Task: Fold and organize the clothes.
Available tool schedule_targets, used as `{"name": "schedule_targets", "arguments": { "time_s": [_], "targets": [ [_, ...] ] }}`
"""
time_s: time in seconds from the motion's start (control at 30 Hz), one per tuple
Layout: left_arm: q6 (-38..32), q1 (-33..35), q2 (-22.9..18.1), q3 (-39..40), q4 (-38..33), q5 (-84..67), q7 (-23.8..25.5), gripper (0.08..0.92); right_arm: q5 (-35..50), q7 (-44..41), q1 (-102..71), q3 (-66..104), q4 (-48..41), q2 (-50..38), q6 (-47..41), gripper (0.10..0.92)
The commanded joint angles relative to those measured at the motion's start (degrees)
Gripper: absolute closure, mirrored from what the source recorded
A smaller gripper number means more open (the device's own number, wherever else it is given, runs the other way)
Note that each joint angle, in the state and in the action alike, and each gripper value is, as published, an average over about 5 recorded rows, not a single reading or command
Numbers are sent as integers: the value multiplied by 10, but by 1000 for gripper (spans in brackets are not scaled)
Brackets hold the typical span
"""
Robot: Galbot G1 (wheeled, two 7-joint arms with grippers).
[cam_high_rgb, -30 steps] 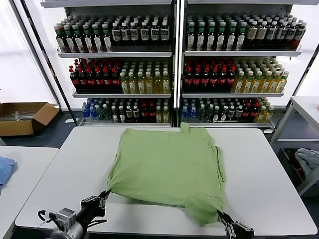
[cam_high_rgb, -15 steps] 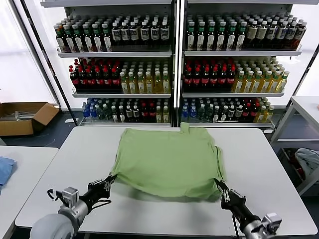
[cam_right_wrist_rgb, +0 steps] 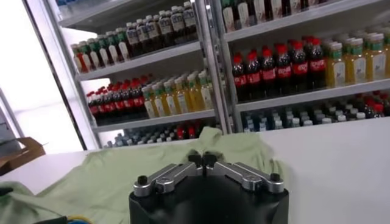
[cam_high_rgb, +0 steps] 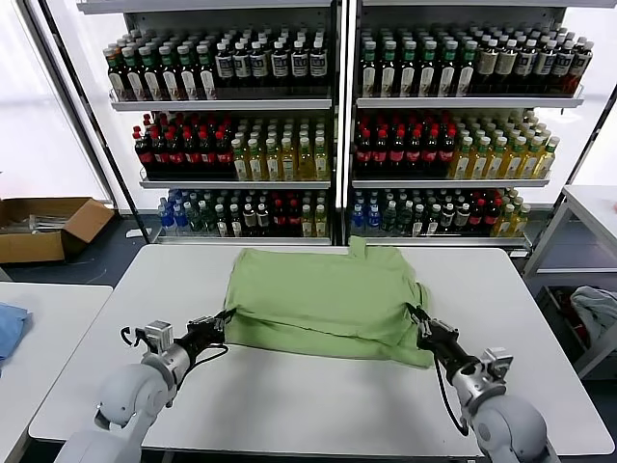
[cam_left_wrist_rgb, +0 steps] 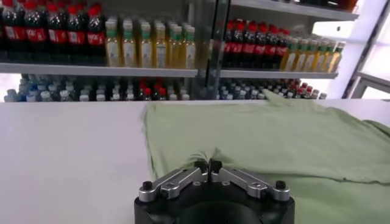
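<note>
Looking down from the head view, the shirt [cam_high_rgb: 323,304] lay at the table's [cam_high_rgb: 289,405] centre, its near hem doubled toward twelve o'clock. The left gripper [cam_high_rgb: 224,321] pinched the fold's nine o'clock corner and the right gripper [cam_high_rgb: 416,316] the three o'clock corner, both clamped on cloth.

In the left wrist view, the left gripper's [cam_left_wrist_rgb: 207,164] fingertips met on a puckered bit of shirt [cam_left_wrist_rgb: 280,143].

In the right wrist view, the right gripper's [cam_right_wrist_rgb: 202,159] tips were together over the shirt [cam_right_wrist_rgb: 109,176]; the pinch itself was hidden.

Done well, I judged, both corners should travel level, land square with the far edge, then release together.
</note>
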Motion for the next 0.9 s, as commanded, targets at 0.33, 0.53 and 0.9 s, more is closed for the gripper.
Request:
{"name": "schedule_targets", "arguments": {
  "time_s": [0.33,0.53,0.9],
  "targets": [
    [-9,-39,-5,-19,53,15,-37,669,-57,18,20,-28,-30,-10,-53,636],
    [0,6,7,-45,-7,15,-43,496,-61,29,-57,30,46,-21,-73,462],
    [4,58,-14,-31,-7,57,-35,189,-97,35,-157,62,93,-6,-87,219]
  ]
}}
